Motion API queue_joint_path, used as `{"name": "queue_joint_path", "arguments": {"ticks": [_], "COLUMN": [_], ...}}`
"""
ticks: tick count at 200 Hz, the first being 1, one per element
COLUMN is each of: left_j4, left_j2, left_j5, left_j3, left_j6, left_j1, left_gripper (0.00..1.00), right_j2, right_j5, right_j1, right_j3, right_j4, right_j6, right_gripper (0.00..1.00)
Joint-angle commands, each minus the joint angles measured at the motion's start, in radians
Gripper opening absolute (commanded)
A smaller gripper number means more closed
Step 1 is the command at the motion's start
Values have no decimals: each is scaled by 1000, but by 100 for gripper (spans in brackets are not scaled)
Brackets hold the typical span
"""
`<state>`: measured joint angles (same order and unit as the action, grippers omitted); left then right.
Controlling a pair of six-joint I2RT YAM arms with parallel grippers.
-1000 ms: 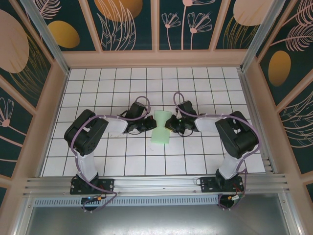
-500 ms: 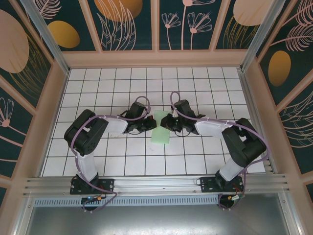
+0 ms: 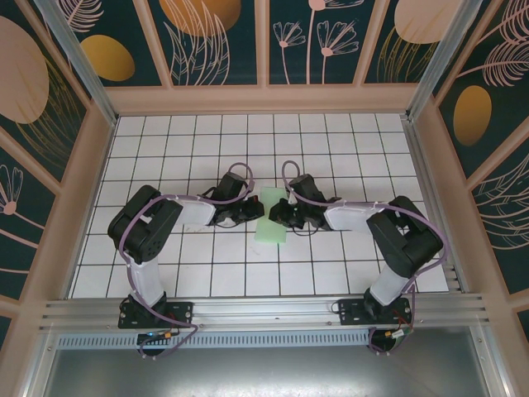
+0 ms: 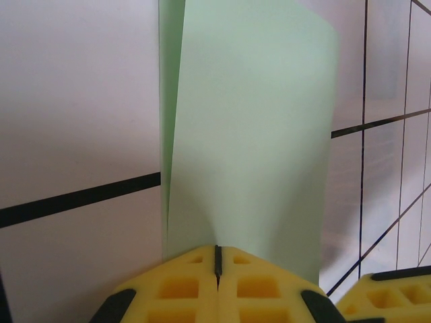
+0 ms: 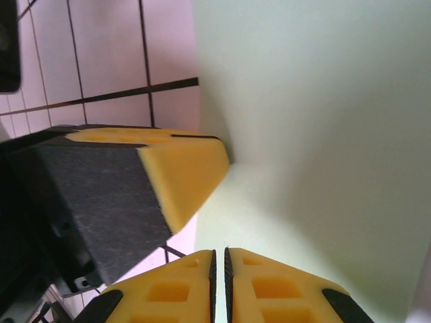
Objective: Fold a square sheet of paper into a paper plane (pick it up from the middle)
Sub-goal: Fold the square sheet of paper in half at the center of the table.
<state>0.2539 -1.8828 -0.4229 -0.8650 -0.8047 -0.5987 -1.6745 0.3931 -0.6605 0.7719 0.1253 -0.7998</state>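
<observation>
I have the square sheet of paper (image 3: 273,228) pinched in my left hand, so nothing needs reaching for; what matters is how it lies between my two hands. From above it sits at the centre of the frame as a narrow pale green strip on the white-tiled desk (image 3: 207,266). Its long axis runs from the upper middle down toward the lower middle, leaning slightly to the left at the bottom.

My left hand (image 3: 254,213) comes in from the left of the strip and my right hand (image 3: 279,212) from the right. They face each other across the short axis, only the left holding it, neither nearer than the other.

In my left wrist view the yellow pads are pressed together with the sheet (image 4: 249,134) running straight into the seam, so my left hand (image 4: 217,261) is closed on it. The paper rises away toward the top of the frame in two layers that meet along its left side.

In my right wrist view my right hand (image 5: 219,266) is slightly open, with the sheet (image 5: 323,134) beyond its pads, and I judge it is not clamped on the edge. One pad of my left hand shows just left of centre, touching the paper.

I judge the next move turns on that up-down axis: any crease must follow it.
</observation>
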Motion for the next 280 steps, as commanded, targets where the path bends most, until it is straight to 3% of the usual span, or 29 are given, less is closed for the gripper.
{"name": "queue_joint_path", "arguments": {"ticks": [1, 94, 174, 253, 280], "left_j4": [-87, -87, -99, -115, -120], "left_j2": [-3, -10, -10, -12, -13], "left_j5": [19, 13, 17, 17, 17], "left_j3": [42, 41, 37, 29, 26], "left_j6": [11, 22, 22, 27, 28], "left_j1": [-6, -6, -5, -7, -5], "left_gripper": [0, 0, 0, 0, 0], "right_j2": [-22, -34, 77, 117, 109], "right_j5": [7, 6, -18, -4, -31], "right_j1": [-11, -18, -24, -24, -25], "right_j3": [-19, 2, -34, -214, -261], "right_j4": [35, 23, 32, 120, 66], "right_j6": [-15, -12, -45, -117, -127], "right_gripper": [16, 16, 16, 16, 15]}}
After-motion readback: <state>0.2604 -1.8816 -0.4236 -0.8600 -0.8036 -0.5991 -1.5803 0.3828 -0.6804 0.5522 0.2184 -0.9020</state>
